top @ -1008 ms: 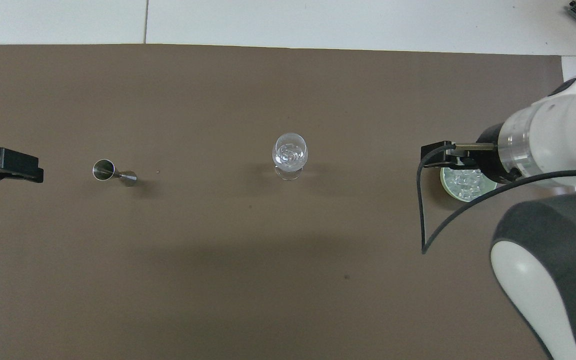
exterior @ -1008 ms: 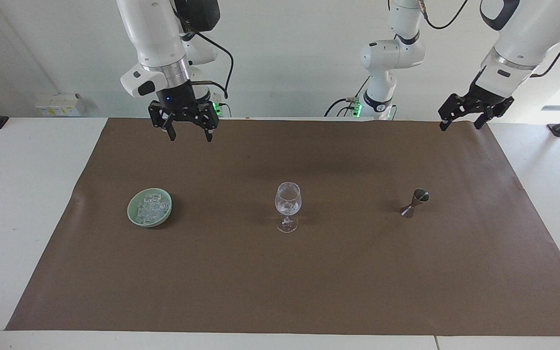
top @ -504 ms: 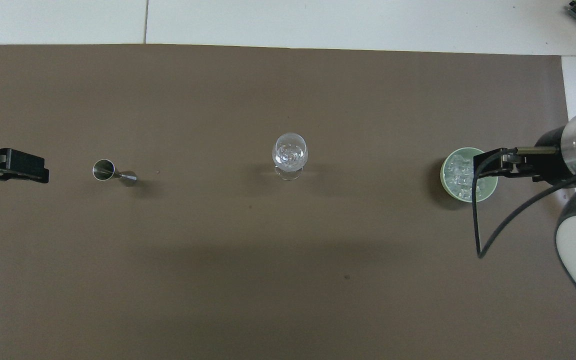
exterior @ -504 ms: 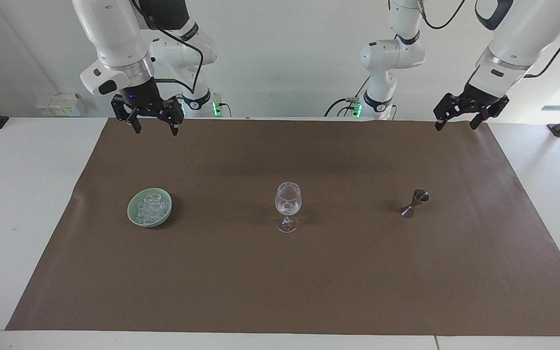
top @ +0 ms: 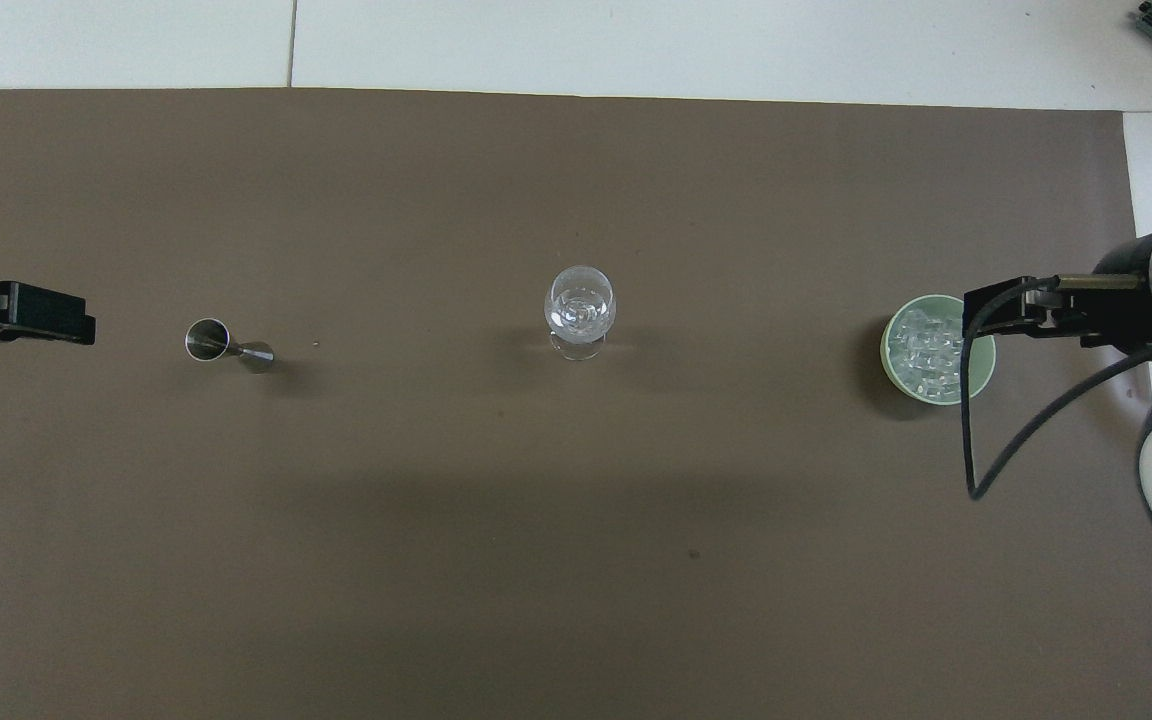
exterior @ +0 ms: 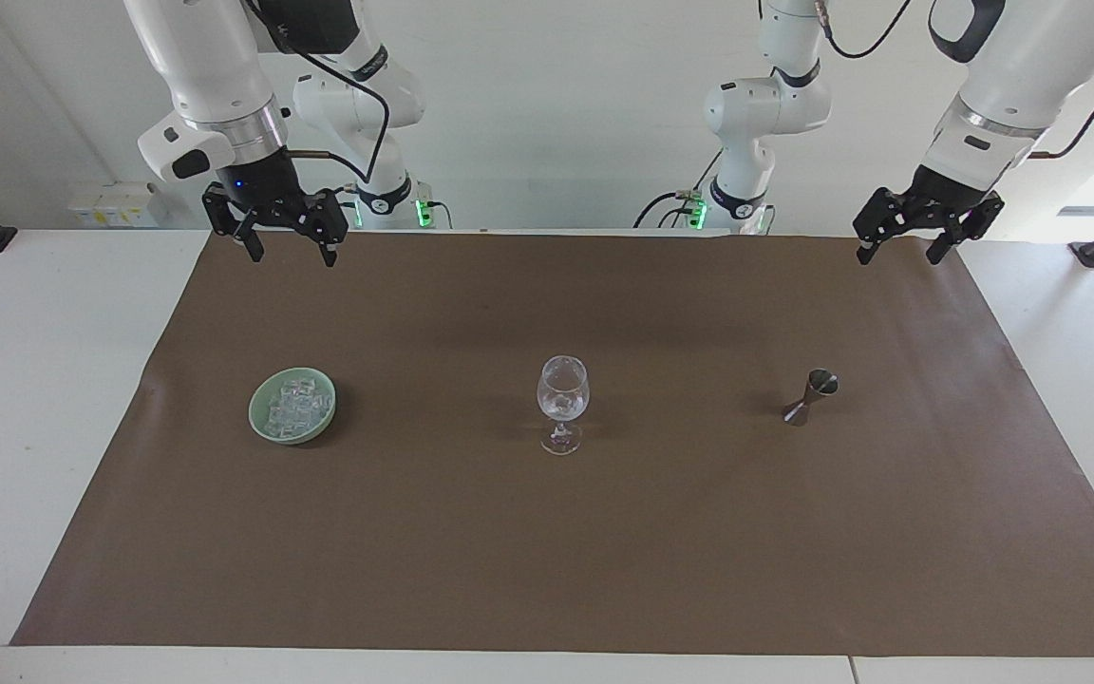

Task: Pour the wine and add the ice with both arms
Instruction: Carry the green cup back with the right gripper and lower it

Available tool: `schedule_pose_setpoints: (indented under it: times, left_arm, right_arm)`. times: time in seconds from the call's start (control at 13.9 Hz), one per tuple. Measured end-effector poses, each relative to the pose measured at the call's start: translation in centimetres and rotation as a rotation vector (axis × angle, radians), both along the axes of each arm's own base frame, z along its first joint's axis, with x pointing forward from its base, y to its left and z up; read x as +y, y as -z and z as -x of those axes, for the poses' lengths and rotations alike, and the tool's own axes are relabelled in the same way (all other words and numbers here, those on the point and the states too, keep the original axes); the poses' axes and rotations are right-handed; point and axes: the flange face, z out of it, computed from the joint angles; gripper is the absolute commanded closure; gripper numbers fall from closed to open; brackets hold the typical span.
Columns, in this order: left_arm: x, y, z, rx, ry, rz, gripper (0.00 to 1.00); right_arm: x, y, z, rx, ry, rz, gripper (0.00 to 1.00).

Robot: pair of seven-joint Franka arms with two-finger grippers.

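A green bowl (exterior: 292, 406) is sitting on the brown mat (exterior: 566, 551) toward the right arm's end, level with the glass (exterior: 562, 403), and it is holding the ice (exterior: 296, 403), a heap of small clear cubes. The glass is standing upright at the mat's middle, with clear glinting pieces lying in its bowl. A metal jigger (exterior: 810, 397) is standing upright toward the left arm's end, level with the glass; what it is holding cannot be told. No writing is showing on any of them.

The right gripper (exterior: 286, 246) is hanging in the air over the mat at its own end, fingers spread wide and carrying nothing. The left gripper (exterior: 902, 247) is hanging over the mat at its own end, fingers likewise spread wide and empty.
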Motion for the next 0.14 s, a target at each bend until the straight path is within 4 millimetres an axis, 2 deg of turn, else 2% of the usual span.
schedule_pose_setpoints:
  times: [0.14]
  left_arm:
    - [0.0, 0.05, -0.07, -0.005, 0.001, 0.0, 0.0]
  right_arm:
    - [-0.56, 0.12, -0.11, 0.002, 0.01, 0.0, 0.0]
